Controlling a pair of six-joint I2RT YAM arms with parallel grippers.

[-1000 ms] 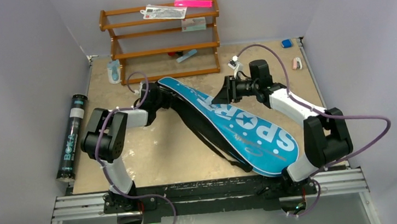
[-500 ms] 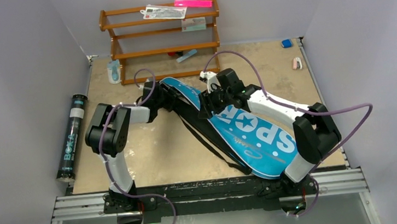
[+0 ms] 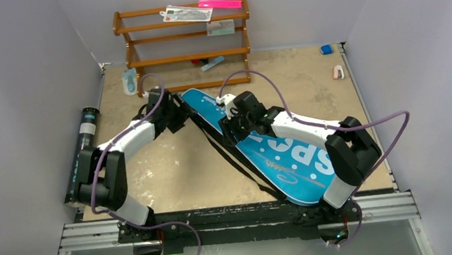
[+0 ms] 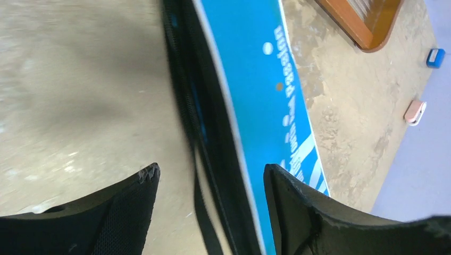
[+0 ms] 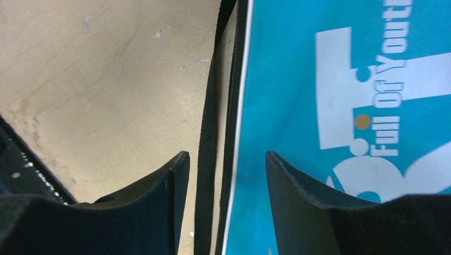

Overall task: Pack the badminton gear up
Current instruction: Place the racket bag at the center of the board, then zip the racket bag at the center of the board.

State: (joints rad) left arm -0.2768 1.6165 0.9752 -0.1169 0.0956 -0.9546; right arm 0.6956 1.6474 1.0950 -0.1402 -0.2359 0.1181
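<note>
Where the blue "SPORT" racket bag (image 3: 296, 164) lies diagonally on the counter (image 3: 171, 170), lower right to centre, the right tool (image 5: 226, 156) hangs open astride its black strap (image 5: 205, 159) and zip edge. Farther up, left tool (image 4: 210, 170) open over the bag's narrow end. Black tube (image 3: 88, 127) at left edge.

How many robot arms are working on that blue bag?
2. The left arm has its left tool open over the blue bag near its narrow far end; the right arm holds the right tool open over the bag's middle.
</note>
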